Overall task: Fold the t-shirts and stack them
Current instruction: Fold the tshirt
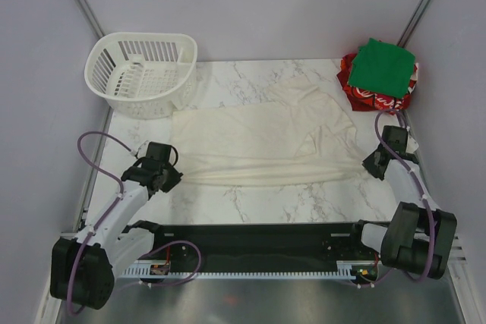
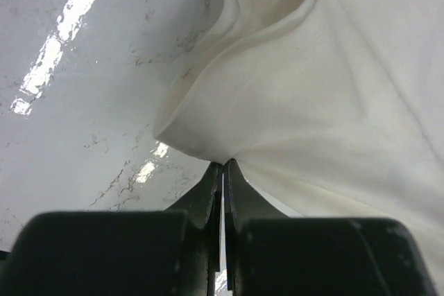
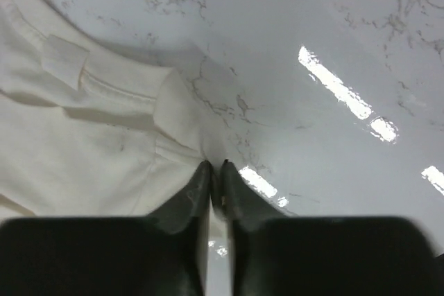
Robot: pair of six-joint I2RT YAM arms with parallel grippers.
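The cream t-shirt (image 1: 258,142) lies spread across the marble table, stretched between my two grippers along its near edge. My left gripper (image 1: 173,174) is shut on its left end; in the left wrist view the cloth (image 2: 312,102) bunches at the fingertips (image 2: 223,166). My right gripper (image 1: 370,163) is slightly open at its right end, near the collar seam (image 3: 104,88), with cloth between the tips (image 3: 216,166). The folded green t-shirt (image 1: 382,66) lies on the red t-shirt (image 1: 364,96) at the back right corner.
A white slotted plastic basket (image 1: 143,73) stands at the back left corner. Grey walls close in the table on three sides. A black rail (image 1: 250,242) runs along the near edge between the arm bases.
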